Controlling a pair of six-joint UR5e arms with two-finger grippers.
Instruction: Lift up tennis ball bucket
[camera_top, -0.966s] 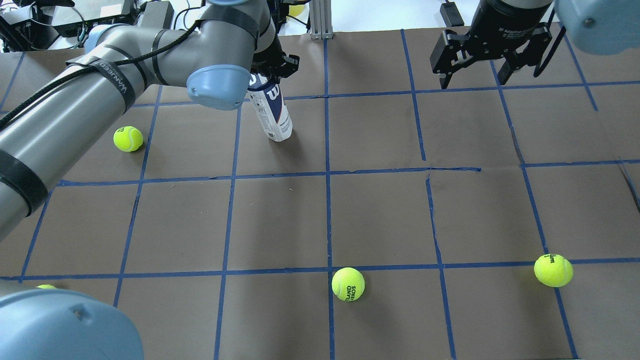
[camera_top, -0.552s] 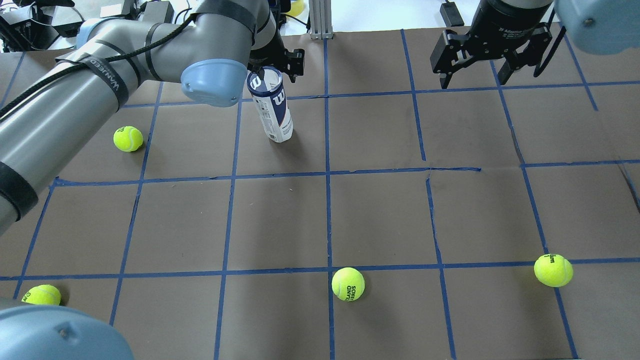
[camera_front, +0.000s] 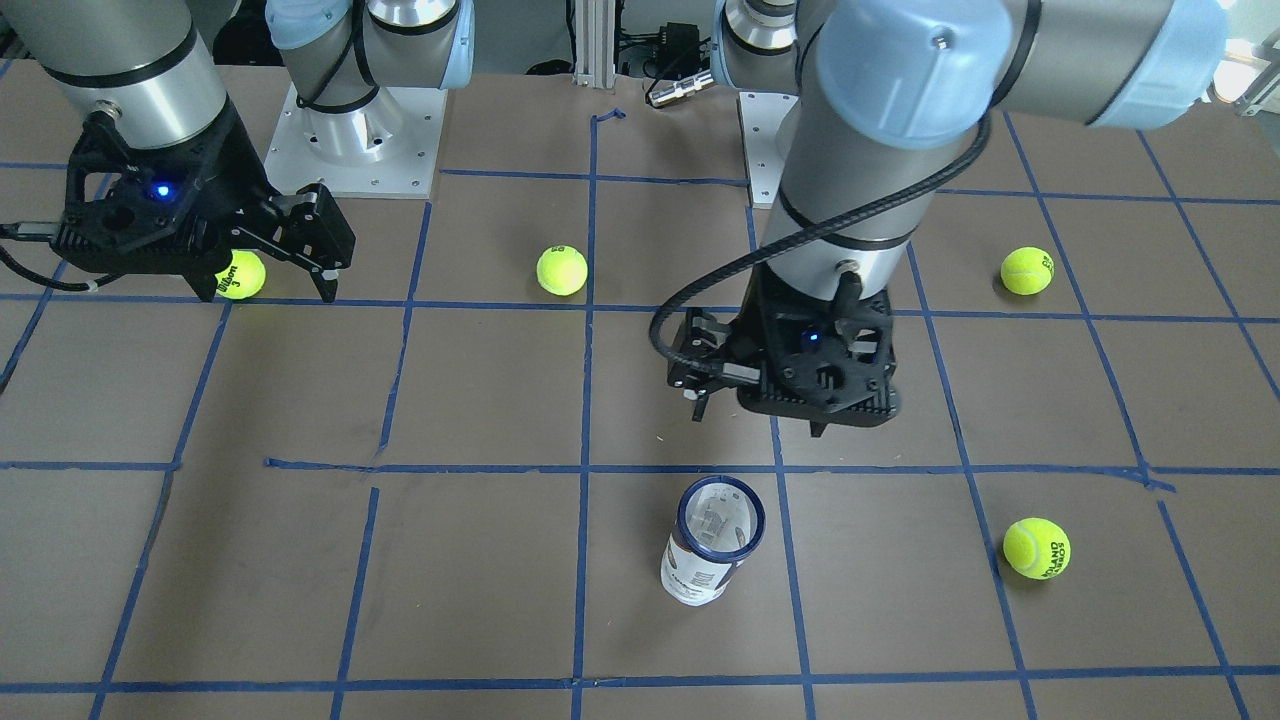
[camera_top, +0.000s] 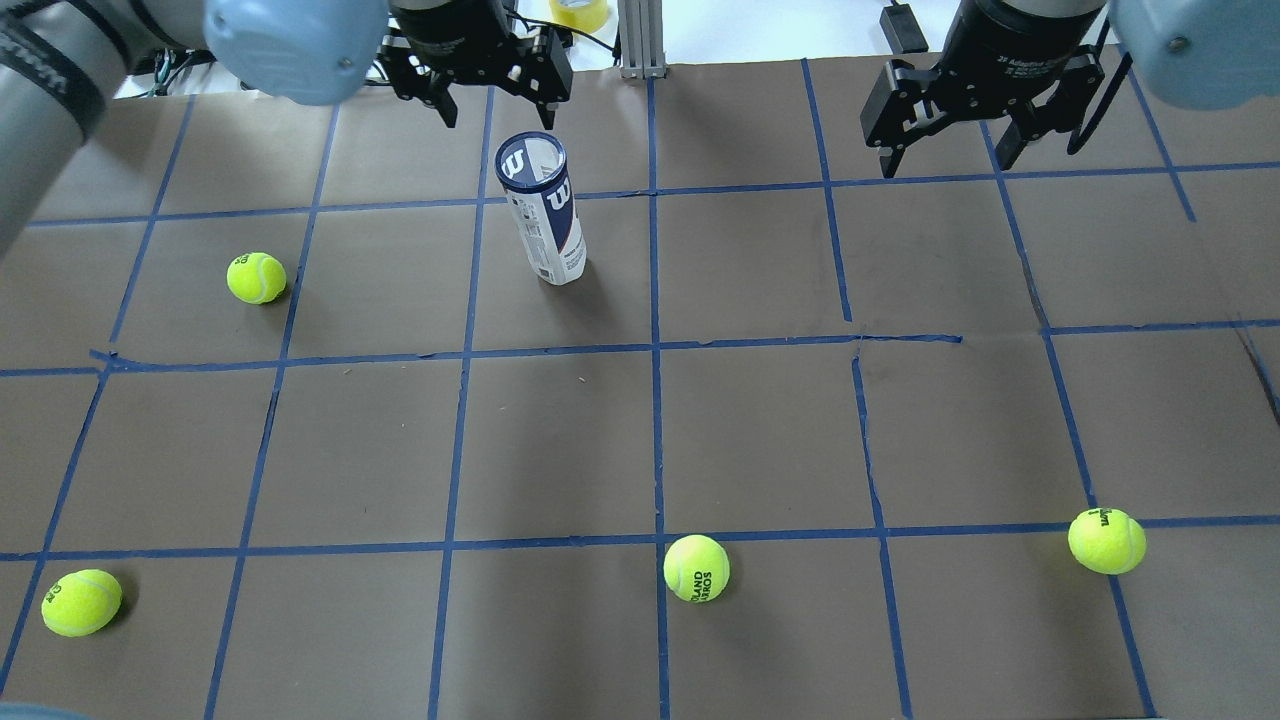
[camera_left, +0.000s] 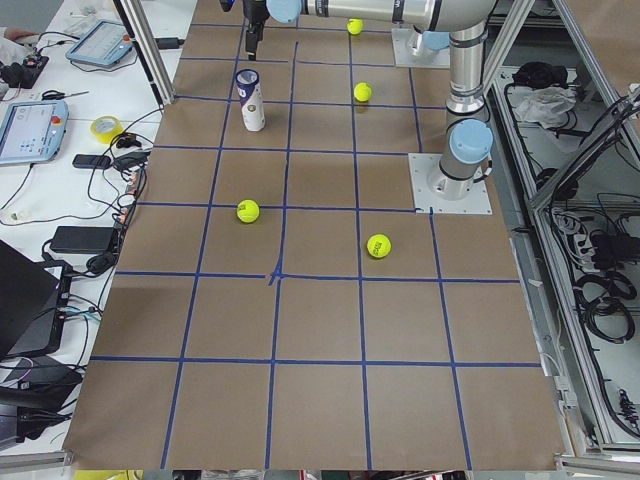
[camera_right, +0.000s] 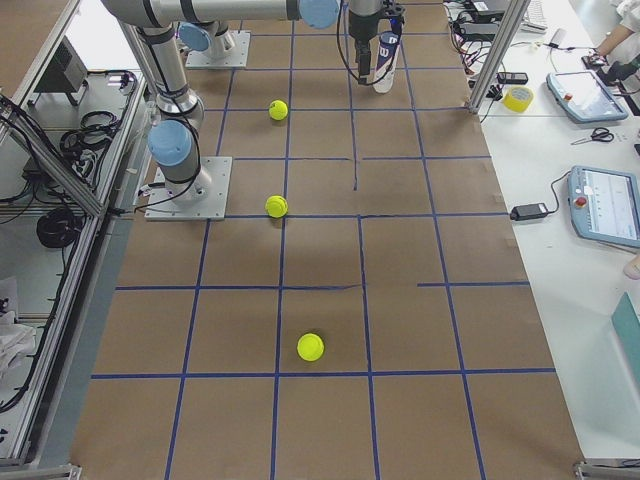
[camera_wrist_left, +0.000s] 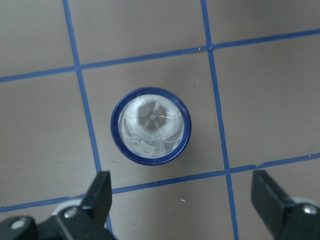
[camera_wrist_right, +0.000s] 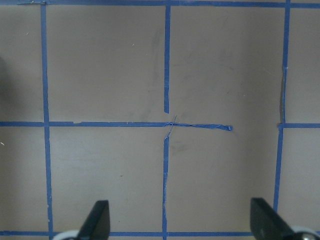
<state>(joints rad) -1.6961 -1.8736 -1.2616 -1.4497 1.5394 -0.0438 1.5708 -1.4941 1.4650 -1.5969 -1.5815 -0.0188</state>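
Note:
The tennis ball bucket stands upright on the brown table, white with a navy rim and an open top. It also shows in the front view and from straight above in the left wrist view. My left gripper is open and empty. It hangs above the bucket, offset towards the far edge, not touching it; its fingers frame the bucket from above. My right gripper is open and empty, high over the far right of the table.
Several loose tennis balls lie on the table: one left of the bucket, one at the near left, one near the middle front, one at the near right. An aluminium post stands behind.
My left gripper has come off the bucket's top and moved up and towards the far edge, open. The bucket stays standing in the same place. The right arm has not moved.

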